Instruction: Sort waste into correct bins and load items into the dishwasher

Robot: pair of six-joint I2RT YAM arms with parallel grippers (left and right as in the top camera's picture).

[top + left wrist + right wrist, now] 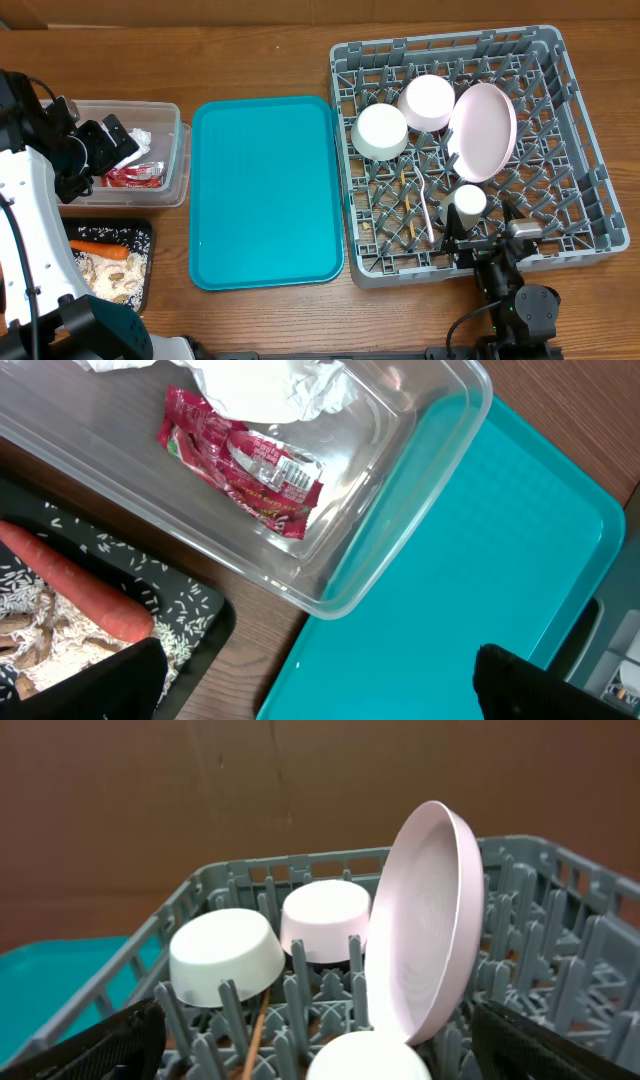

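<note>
Overhead, the light is bright and even, falling from above, and shadows stay short and soft on the wooden surface (260,50). The teal tray (265,190) carries a faint pale sheen, while the grey rack (590,200) holds dark shade between its pegs. In the left wrist view, white glare streaks the clear tub (400,430) along its wall and the red wrapper (240,465) glints; both lower corners go black and soft. In the right wrist view, the pink plate (430,920) glows smoothly against a dim brown backdrop, and the white cup (370,1065) at the bottom edge is blurred.
</note>
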